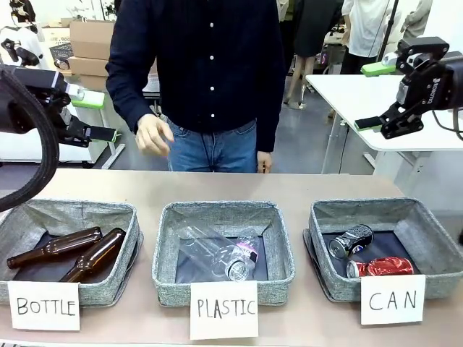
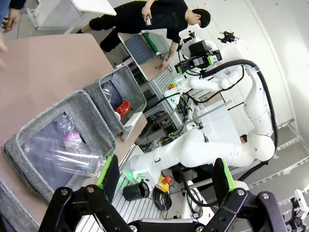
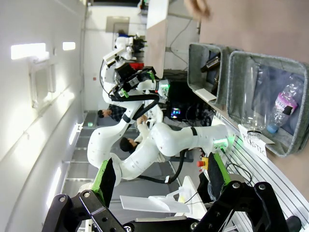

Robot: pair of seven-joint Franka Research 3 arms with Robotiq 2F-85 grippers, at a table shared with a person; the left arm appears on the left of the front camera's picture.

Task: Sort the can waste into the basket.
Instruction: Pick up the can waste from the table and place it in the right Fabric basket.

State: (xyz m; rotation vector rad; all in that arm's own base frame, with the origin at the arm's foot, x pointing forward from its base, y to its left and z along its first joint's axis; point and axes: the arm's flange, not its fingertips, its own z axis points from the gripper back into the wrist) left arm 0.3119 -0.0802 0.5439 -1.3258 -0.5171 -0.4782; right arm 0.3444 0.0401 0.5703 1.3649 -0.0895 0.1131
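Both cans, the red can (image 1: 381,267) and the silver and black can (image 1: 350,241), lie already in the CAN basket (image 1: 441,242), probably on their sides; the right gripper (image 1: 375,96), open and empty, hangs high above them and nearer; the left gripper (image 1: 97,116) is open too.

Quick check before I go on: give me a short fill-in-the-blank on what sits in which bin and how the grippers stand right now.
1. The red can and the silver and black can both lie in the bin marked ____.
2. The middle bin holds a clear ____ bottle.
3. The BOTTLE bin holds ____ brown glass bottles.
4. The left gripper and right gripper are both raised and ____.

Missing words: CAN; plastic; two; open
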